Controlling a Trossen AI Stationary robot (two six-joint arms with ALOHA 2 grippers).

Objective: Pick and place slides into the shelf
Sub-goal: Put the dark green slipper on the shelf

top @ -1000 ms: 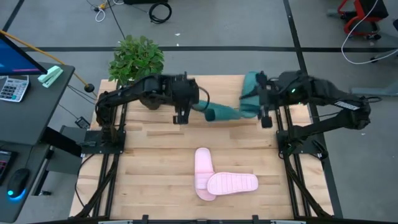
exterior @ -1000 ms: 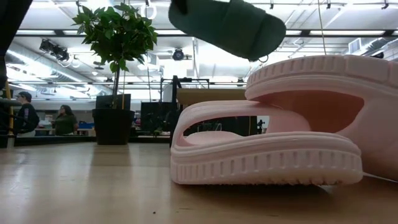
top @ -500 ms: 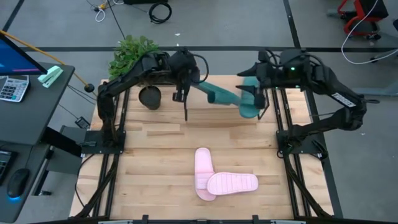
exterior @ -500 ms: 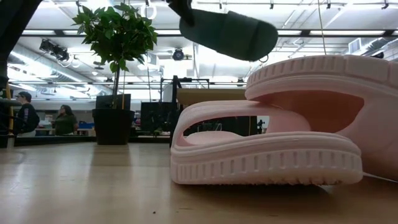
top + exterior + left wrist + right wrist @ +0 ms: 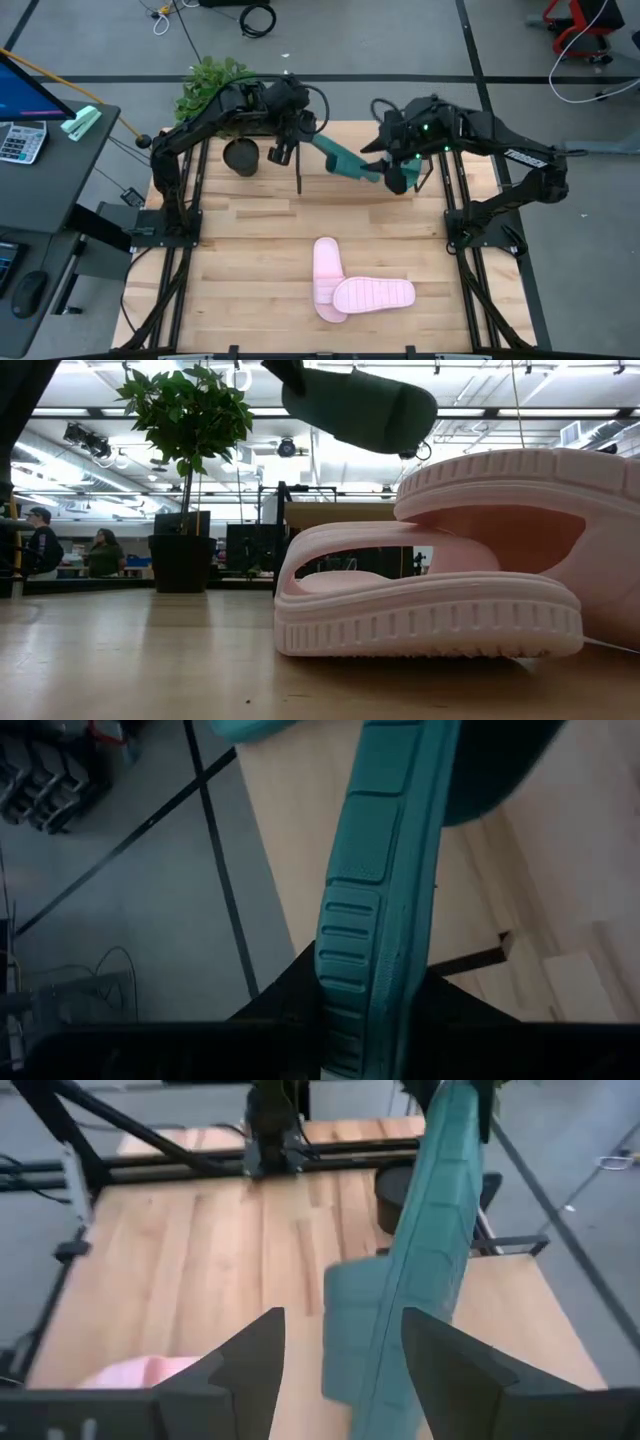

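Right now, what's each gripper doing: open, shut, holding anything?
Left gripper: shut on a teal slide, lifted over the table's far edge.
Right gripper: open, fingers either side of the same teal slide, not clamped.

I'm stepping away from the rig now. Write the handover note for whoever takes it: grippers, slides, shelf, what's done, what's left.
Left gripper: shut on the edge of a teal slide, held up in the air over the far side of the table.
Right gripper: fingers open, at the other end of that slide; a second teal slide does not show clearly.
Two pink slides lie near the table's front middle, one resting across the other, untouched.
A wooden shelf with black legs stands at the table's far side.
Done: one teal slide lifted. Left: place it, then the rest.
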